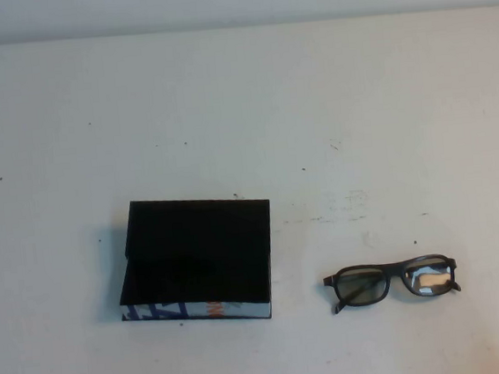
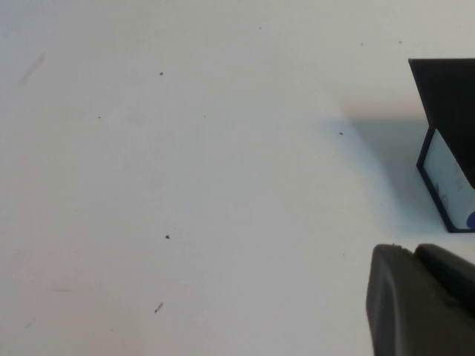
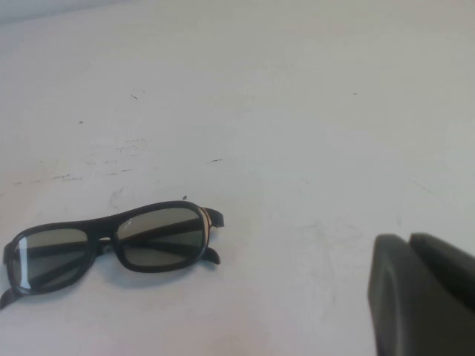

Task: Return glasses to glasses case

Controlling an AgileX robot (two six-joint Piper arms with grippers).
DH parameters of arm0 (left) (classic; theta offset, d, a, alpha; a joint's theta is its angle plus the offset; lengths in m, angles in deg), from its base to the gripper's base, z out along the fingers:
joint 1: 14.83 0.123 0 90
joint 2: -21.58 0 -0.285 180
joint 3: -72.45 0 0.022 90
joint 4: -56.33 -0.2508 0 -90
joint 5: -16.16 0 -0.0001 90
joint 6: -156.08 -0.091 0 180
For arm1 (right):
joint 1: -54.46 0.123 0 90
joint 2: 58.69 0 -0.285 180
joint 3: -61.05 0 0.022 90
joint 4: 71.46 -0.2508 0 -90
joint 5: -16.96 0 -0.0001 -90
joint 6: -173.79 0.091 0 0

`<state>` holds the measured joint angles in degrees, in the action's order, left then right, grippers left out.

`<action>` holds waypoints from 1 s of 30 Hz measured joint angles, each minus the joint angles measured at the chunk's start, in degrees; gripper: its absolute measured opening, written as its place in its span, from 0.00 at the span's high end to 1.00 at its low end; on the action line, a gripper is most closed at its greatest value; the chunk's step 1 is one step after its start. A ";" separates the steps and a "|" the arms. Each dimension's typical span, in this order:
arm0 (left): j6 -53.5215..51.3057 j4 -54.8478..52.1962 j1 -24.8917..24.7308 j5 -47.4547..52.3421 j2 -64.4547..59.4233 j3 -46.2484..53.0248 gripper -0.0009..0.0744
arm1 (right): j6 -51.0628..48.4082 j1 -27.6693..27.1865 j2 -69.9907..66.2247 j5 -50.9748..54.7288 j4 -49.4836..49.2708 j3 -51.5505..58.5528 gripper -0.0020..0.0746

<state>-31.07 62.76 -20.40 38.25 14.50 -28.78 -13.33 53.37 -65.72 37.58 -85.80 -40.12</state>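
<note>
Nothing's been picked up yet. The glasses [image 1: 391,281] are lying folded on the worktop [image 1: 242,108], well right of the opened glasses case [image 1: 196,258]. The right pincer [image 3: 423,297] is clenched empty nearby; the left pincer [image 2: 419,300] is closed and empty too. Next, the frame needs grasping.

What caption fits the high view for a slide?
Open glasses case left, folded glasses right on white table; both grippers outside this view.
</note>
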 joint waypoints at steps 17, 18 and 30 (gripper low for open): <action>0.00 0.00 0.00 0.00 0.00 0.00 0.99 | 0.00 0.00 0.00 0.00 0.00 0.00 0.99; 0.00 0.00 0.00 0.00 0.00 0.00 0.99 | 0.00 0.00 0.00 0.00 0.00 0.00 0.99; 0.00 0.00 0.00 0.00 0.00 0.00 0.99 | 0.00 0.00 0.00 0.00 -1.01 0.00 0.99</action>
<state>-31.07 62.76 -20.40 38.25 14.50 -28.78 -13.33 53.37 -65.72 37.58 -86.81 -40.12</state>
